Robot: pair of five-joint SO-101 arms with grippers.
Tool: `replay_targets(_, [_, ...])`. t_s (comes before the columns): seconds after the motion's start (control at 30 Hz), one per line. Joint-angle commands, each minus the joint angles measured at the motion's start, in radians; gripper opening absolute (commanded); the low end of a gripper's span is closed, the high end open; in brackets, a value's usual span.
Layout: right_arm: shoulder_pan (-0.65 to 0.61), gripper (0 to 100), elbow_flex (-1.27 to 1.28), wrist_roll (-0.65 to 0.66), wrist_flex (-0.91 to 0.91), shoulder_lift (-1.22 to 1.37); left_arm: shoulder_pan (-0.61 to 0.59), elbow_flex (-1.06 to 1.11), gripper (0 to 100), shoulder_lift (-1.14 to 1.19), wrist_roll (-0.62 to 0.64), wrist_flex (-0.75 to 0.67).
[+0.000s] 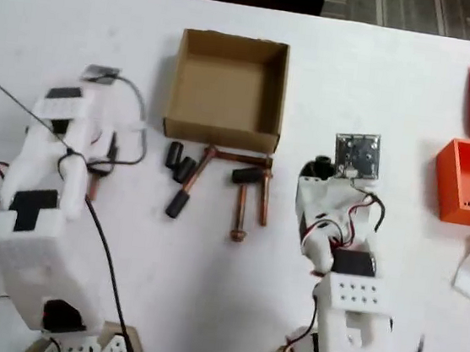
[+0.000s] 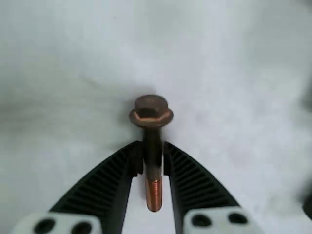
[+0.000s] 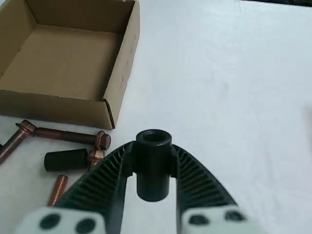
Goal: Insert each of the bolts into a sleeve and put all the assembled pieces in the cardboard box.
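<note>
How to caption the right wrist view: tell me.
Right gripper holds a black cylindrical sleeve near the brown cardboard box.

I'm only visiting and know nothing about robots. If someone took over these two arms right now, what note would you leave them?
Left pincer: shut on a bolt, above the table.
Right pincer: shut on a black sleeve, near the cardboard box.
Spare bolts and spare sleeves lie on the table in front of the box.
Done: one bolt and one sleeve gripped. The box holds nothing.
Left: join the held pair, box it, then do the same with the rest.
</note>
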Motion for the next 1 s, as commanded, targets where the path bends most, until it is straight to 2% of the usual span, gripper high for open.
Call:
replay_targets(0.0, [-0.001, 2.0, -0.086, -0.008, -0.042, 0.151, 0.066, 0.022, 11, -0.114, 0.006, -0.097])
replay_targets(0.13, [0.035, 2.0, -0.210, -0.008, -0.036, 0.378, 0.100, 0.085, 11, -0.140, 0.023, -0.244])
replay_targets(0.27, [0.082, 2.0, -0.302, -0.009, -0.025, 0.522, 0.106, 0.127, 11, -0.121, 0.066, -0.310])
replay_targets(0.4, [0.082, 2.0, -0.336, -0.014, 0.047, 0.518, 0.107, 0.134, 12, -0.087, 0.068, -0.313])
replay_targets(0.6, [0.081, 2.0, -0.331, -0.011, 0.054, 0.493, 0.109, 0.127, 12, -0.071, 0.064, -0.315])
replay_targets(0.77, [0.081, 2.0, -0.331, -0.009, 0.054, 0.493, 0.123, 0.124, 22, -0.077, 0.063, -0.265])
replay_targets(0.97, [0.079, 2.0, -0.331, -0.009, 0.054, 0.493, 0.123, 0.119, 18, -0.068, 0.069, -0.264])
